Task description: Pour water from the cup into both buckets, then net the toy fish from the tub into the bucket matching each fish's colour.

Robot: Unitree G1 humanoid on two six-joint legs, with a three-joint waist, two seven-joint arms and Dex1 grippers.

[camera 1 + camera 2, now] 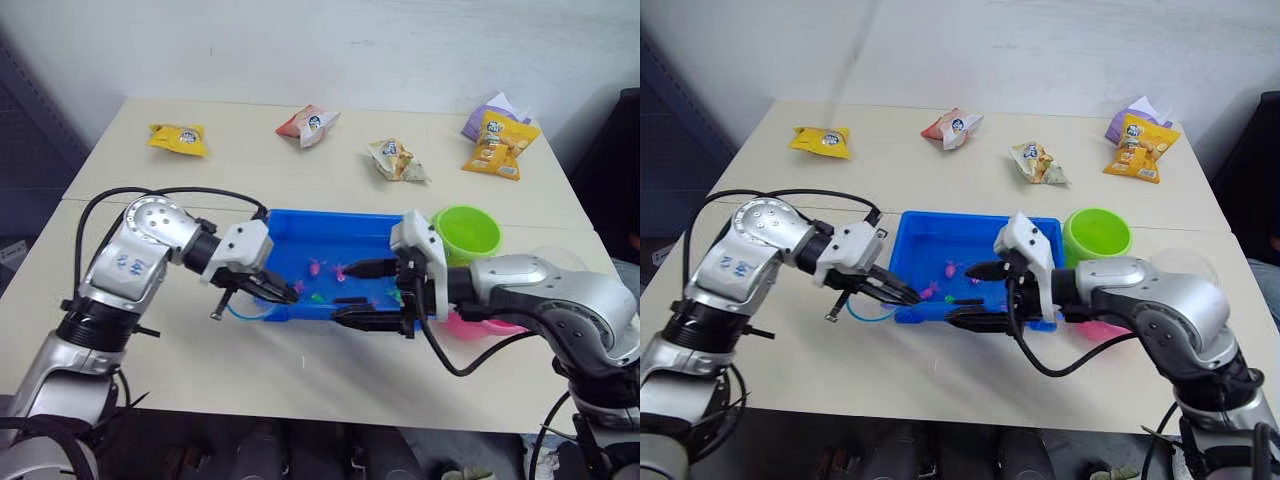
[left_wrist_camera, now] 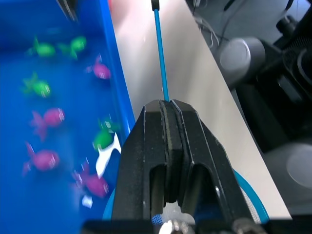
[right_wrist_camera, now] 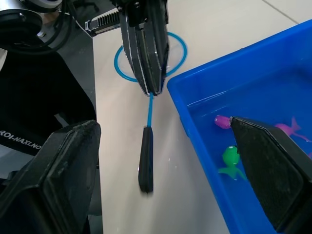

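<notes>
The blue tub (image 1: 300,225) sits mid-table with several pink fish (image 2: 44,118) and green fish (image 2: 103,139) in it. My left gripper (image 1: 283,293) is at the tub's near left corner. It is shut on the thin blue shaft of the net (image 3: 150,105), whose light blue hoop (image 1: 243,313) is held up in the air. My right gripper (image 1: 368,294) hangs open over the tub's near right edge with nothing between its fingers. The green bucket (image 1: 466,233) stands at the tub's right end. The pink bucket (image 1: 470,322) is mostly hidden under my right arm. The clear cup (image 1: 1188,262) shows faintly behind that forearm.
Several snack bags lie along the far side of the table: a yellow one (image 1: 178,138), a red and white one (image 1: 308,124), a pale one (image 1: 397,160) and an orange one (image 1: 500,145) by a purple pack (image 1: 492,108). A black cable (image 1: 150,195) loops over my left arm.
</notes>
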